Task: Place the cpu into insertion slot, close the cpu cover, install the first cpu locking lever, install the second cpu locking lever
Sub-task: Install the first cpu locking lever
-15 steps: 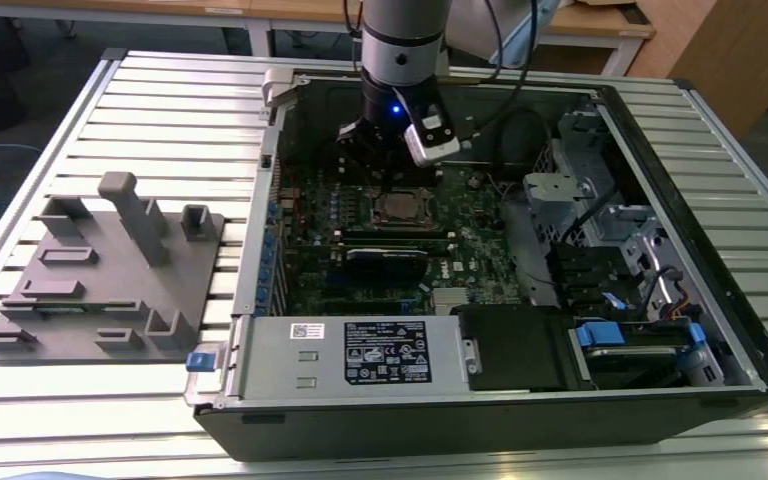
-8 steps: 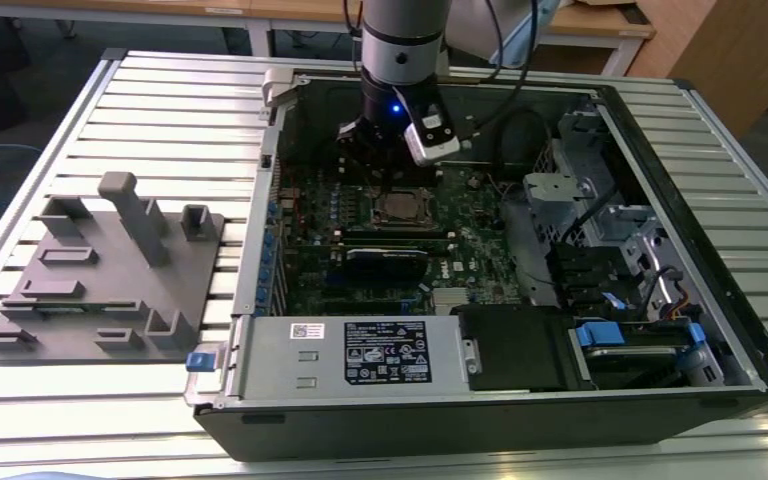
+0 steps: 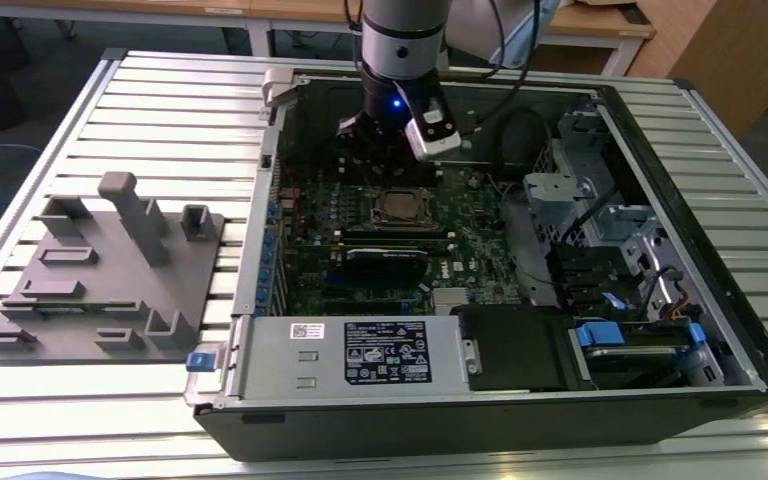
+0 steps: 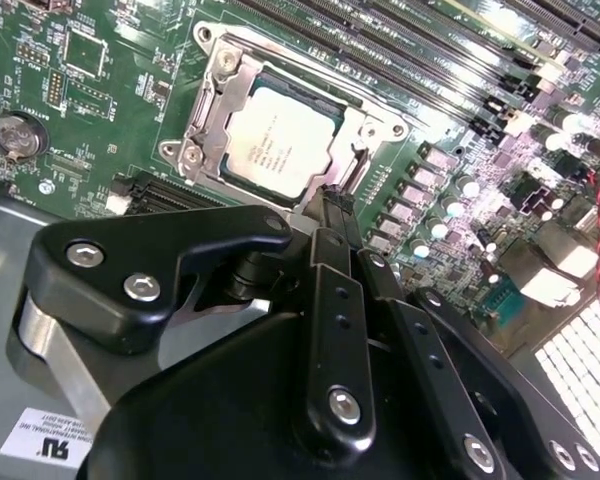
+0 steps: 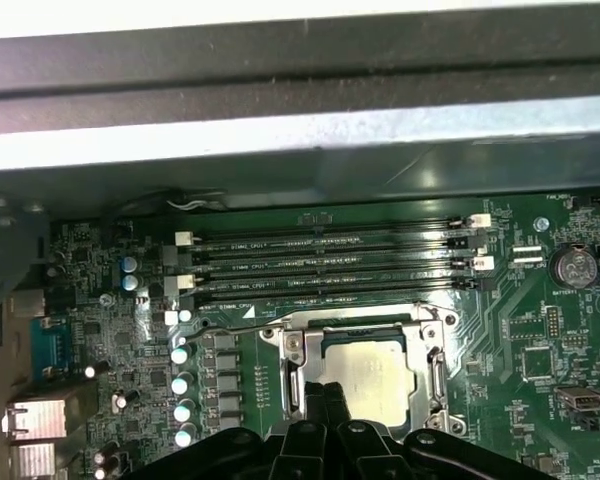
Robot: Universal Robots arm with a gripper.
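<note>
cpu (image 4: 278,138) flat in insertion slot (image 4: 214,96), face up

Dull silver-grey on the cpu (image 4: 280,140), faint dark print across its top. Brighter silver on the cpu cover (image 4: 213,100) framing it. Deep green over the motherboard (image 4: 100,100), dotted with silver-topped capacitors (image 5: 185,385). Black along the memory slots (image 5: 330,265), white on their end clips (image 5: 185,240). Matte black on the end effector (image 4: 330,205), with silver screw heads. Pale silver in parallel ribbed stripes on the desk (image 3: 157,110). Plain grey on the fixture block (image 3: 104,280). White and black on the label sticker (image 3: 387,352).
</note>
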